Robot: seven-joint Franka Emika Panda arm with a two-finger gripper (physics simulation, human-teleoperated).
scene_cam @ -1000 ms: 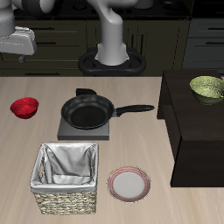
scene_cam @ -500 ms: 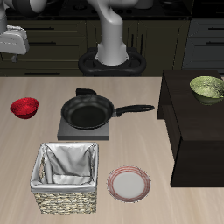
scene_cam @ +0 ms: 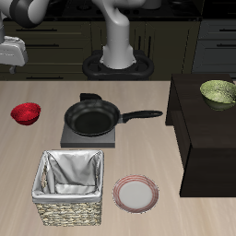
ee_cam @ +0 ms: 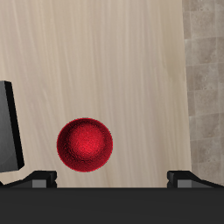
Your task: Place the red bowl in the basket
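Observation:
The red bowl (scene_cam: 26, 113) is small and speckled and rests upright on the wooden table, beside the frying pan and behind the basket. My gripper (scene_cam: 9, 57) hangs well above the bowl, near the edge of the exterior view. In the wrist view the red bowl (ee_cam: 86, 145) lies directly below, a bit off the midline of the gripper (ee_cam: 112, 179). Its two fingertips (ee_cam: 39, 179) stand wide apart with nothing between them, so it is open. The basket (scene_cam: 69, 205) is square wicker with a grey cloth lining and sits near the table's front edge.
A black frying pan (scene_cam: 92, 118) sits on a dark burner plate (scene_cam: 66, 136) in the middle of the table. A pink-rimmed plate (scene_cam: 135, 194) lies beside the basket. A green patterned bowl (scene_cam: 218, 91) rests on a dark cabinet (scene_cam: 207, 138).
The gripper has moved sideways toward the edge of the exterior view and come down a little over the red bowl. The bowl, the basket and the other things have not moved.

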